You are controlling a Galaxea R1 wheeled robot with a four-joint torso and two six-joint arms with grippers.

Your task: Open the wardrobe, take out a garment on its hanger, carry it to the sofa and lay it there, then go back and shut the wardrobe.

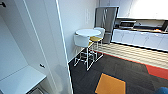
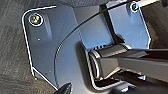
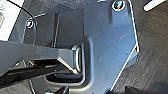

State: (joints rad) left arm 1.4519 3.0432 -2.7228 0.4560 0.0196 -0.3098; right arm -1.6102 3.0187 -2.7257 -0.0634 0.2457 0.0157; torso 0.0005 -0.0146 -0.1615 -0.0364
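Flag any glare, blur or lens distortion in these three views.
Head view: bright glare washes out the upper wall above the kitchen counter; wide-angle lens tilts the white wardrobe door; the round table and the chairs are soft. Left wrist view: carpet blurred, highlight on the plate edge. Right wrist view: overexposed white patch at one corner, carpet soft.

Light: bright, glare whitening the upper cabinets (image 1: 147,8) at the far right
Shadow: soft, under the stools (image 1: 87,53)
Focus: everything blurred; verticals lean
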